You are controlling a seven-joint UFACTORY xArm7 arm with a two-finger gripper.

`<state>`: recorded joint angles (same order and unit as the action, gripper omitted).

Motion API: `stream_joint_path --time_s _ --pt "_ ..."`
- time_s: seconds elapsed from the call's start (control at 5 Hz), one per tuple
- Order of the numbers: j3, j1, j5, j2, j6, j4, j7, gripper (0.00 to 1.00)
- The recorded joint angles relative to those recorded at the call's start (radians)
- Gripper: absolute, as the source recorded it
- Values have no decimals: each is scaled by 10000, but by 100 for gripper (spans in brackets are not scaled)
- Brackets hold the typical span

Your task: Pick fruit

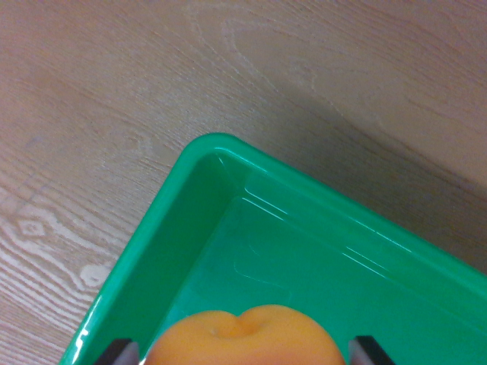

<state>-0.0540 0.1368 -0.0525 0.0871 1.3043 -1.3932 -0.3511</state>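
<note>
An orange, peach-like fruit (245, 338) fills the bottom middle of the wrist view, its dimpled top facing the camera. Two grey fingertips (122, 353) of my gripper (245, 356) show at the frame's bottom edge, one on each side of the fruit and close against it. The fruit sits over the inside of a green plastic bin (221, 148), near its corner. The fruit hangs well above the bin floor, held between the fingertips.
The bin's rounded corner points to the top of the view, and its walls run down to the left and right. A light wood-grain tabletop (114, 114) surrounds it, with a dark shadow band along the bin's right wall.
</note>
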Motion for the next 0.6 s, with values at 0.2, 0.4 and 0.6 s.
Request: stream_joint_path --time_s 0.2,0.4,0.6 --pt "0 0 0 0 0 0 0 100" --pt "-1 -4 3 -117 284 -167 13 100" --pt "-1 -4 3 -117 284 -167 13 100"
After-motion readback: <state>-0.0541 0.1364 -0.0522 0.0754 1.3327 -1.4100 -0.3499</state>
